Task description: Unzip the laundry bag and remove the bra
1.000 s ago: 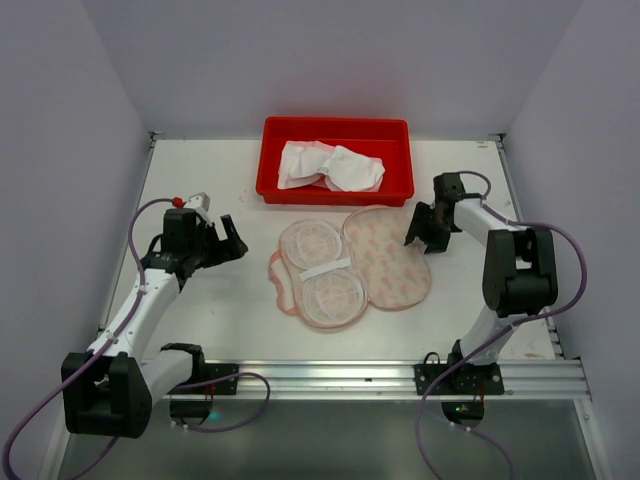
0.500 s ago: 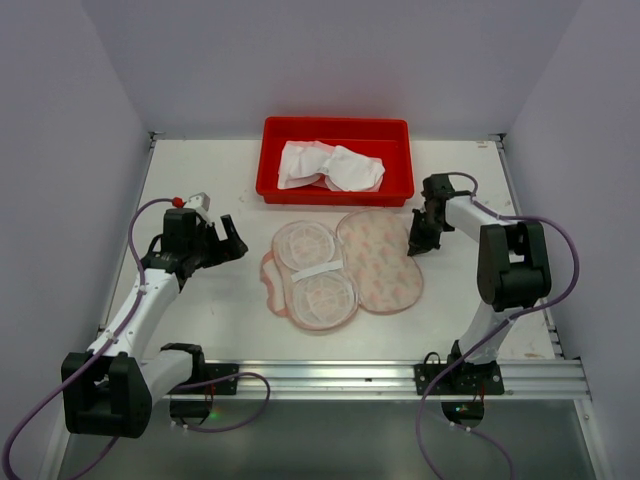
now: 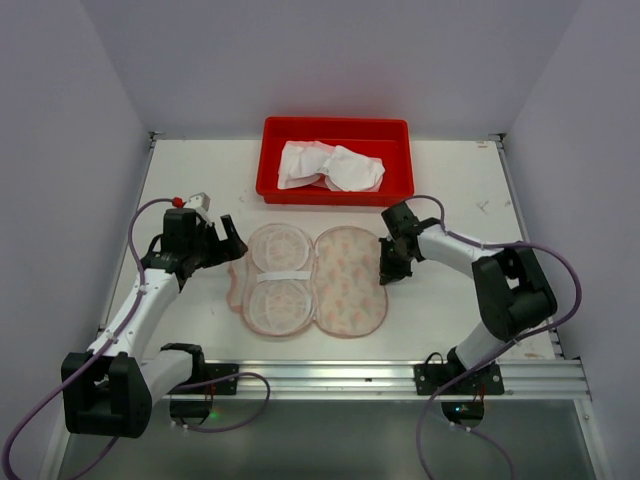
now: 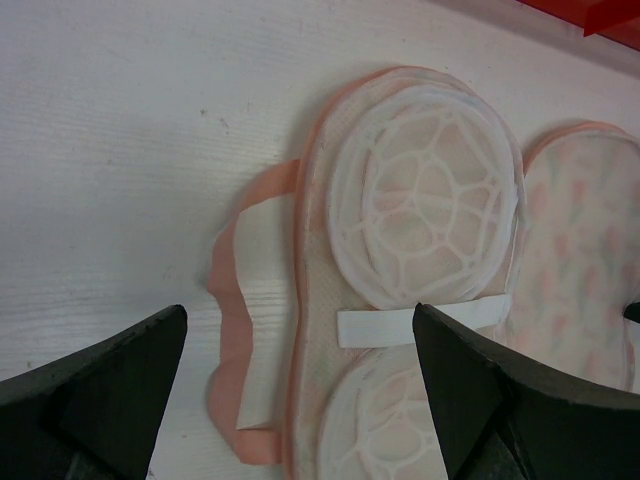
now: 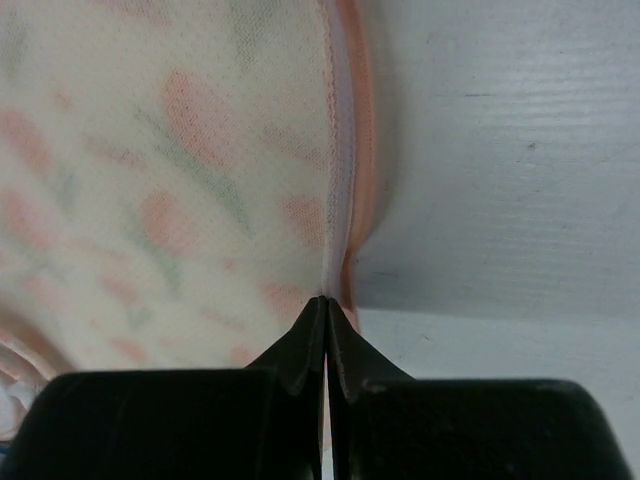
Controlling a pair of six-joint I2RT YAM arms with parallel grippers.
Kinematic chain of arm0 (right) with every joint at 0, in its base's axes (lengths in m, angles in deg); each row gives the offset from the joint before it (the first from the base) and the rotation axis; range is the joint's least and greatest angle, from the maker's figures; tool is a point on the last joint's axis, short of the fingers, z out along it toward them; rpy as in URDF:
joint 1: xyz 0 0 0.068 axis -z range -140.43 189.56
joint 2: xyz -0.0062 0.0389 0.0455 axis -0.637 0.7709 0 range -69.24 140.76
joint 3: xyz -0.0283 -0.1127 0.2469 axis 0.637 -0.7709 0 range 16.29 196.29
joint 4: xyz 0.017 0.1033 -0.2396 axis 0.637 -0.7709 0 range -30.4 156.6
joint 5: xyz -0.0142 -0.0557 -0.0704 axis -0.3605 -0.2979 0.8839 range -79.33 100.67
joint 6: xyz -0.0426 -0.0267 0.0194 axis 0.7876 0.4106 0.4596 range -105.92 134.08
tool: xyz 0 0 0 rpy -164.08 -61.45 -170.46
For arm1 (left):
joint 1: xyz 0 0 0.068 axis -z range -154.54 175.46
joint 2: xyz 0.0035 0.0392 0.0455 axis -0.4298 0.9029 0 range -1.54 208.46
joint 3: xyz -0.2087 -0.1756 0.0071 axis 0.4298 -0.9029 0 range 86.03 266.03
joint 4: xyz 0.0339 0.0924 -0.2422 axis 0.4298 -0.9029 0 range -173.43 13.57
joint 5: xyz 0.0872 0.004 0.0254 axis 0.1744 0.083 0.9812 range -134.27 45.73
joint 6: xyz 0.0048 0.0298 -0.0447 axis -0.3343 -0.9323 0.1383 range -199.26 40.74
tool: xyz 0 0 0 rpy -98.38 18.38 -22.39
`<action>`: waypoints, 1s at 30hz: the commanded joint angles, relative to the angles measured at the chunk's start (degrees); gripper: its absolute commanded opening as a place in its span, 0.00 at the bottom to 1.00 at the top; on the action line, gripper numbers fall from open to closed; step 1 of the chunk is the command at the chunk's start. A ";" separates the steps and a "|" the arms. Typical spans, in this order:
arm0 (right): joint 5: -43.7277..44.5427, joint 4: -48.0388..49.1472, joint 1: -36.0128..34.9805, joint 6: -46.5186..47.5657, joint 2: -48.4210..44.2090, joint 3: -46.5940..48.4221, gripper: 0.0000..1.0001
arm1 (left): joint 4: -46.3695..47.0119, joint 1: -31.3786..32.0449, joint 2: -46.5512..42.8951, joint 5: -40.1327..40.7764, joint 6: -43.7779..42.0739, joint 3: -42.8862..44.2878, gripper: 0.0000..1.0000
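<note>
Light: even, diffuse, falling from overhead; white table (image 3: 200,190) is showing bright. Shadows: soft, faint ones are lying beside the arms (image 3: 150,290). Wrist views: near fingers (image 4: 100,390) are reading black and blurred; laundry bag (image 5: 150,180) print is rendering slightly soft at close range.

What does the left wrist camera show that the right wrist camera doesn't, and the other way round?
Only the left wrist view: the left gripper with wide-open fingers, the laundry bag lying opened, its white lattice domes and white strap, and a corner of the red tray. Only the right wrist view: the right gripper, shut, pinching the pink rim. Both: the bag's printed fabric and the white table.
</note>
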 commanded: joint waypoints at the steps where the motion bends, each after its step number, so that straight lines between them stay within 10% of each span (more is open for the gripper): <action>1: 5.36 2.91 -0.47 -6.07 -3.11 -1.63 0.00 | 2.18 -0.65 -0.55 -0.70 -1.57 -0.03 0.98; 7: 13.21 2.91 -0.47 -8.19 -4.97 -0.59 0.30 | 2.26 -0.65 -0.46 -0.79 -1.57 0.06 0.98; 13: 12.15 3.88 -1.08 -8.01 -1.28 0.20 0.34 | 2.00 -0.65 -0.46 -0.44 -1.57 -0.03 0.98; 24: 6.44 3.62 -4.77 -6.08 4.97 4.16 0.10 | 1.83 -0.65 -0.55 -0.18 -1.57 0.06 0.98; 30: 17.58 -2.61 -3.46 -3.02 -3.10 5.48 0.00 | 1.91 -0.65 -0.46 -0.26 -1.57 0.06 0.98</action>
